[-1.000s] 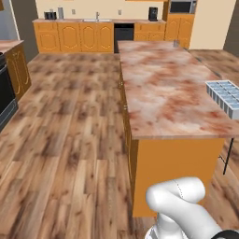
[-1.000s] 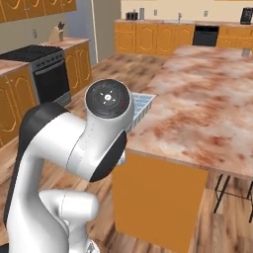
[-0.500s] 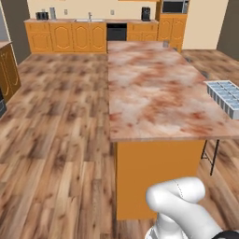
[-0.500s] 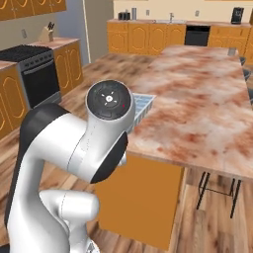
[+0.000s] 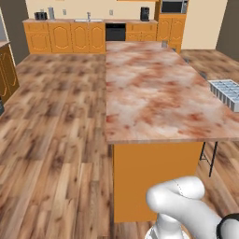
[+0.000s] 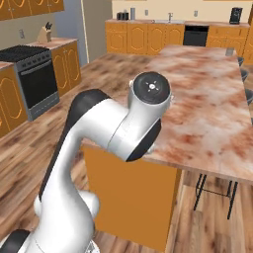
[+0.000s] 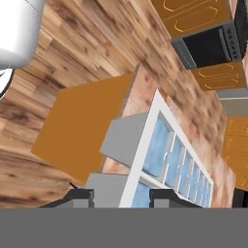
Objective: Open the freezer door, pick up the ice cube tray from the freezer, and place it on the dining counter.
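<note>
the wooden floor (image 5: 51, 140) runs wide around me, its planks reaching to the orange wall cabinets (image 5: 65, 37) at 12 o'clock in the left base view. the dining counter (image 5: 154, 93) is next in size, a long island with a red-brown and cream marbled top on an orange base, stretching away from me toward 12 o'clock; in the right base view the same counter (image 6: 207, 104) sits to my 2 o'clock, part of its near edge hidden behind my arm. a black stove (image 6: 34, 79) stands among orange cabinets at 10 o'clock in that view, and a dark dishwasher (image 5: 115, 31) sits in the far cabinet row. my white arm (image 6: 113, 133) bends across the right base view, with its elbow joint facing the camera.

the ice cube tray (image 5: 226, 93) shows at 3 o'clock in the left base view, above the counter's right edge; i cannot tell if it touches the top. in the hand view the ice cube tray (image 7: 169, 160) fills the middle, pale blue cells in a white grid, tilted. my jaws (image 7: 121, 196) are clamped on the tray's near end, one fingertip (image 7: 80, 196) on each side of it.
</note>
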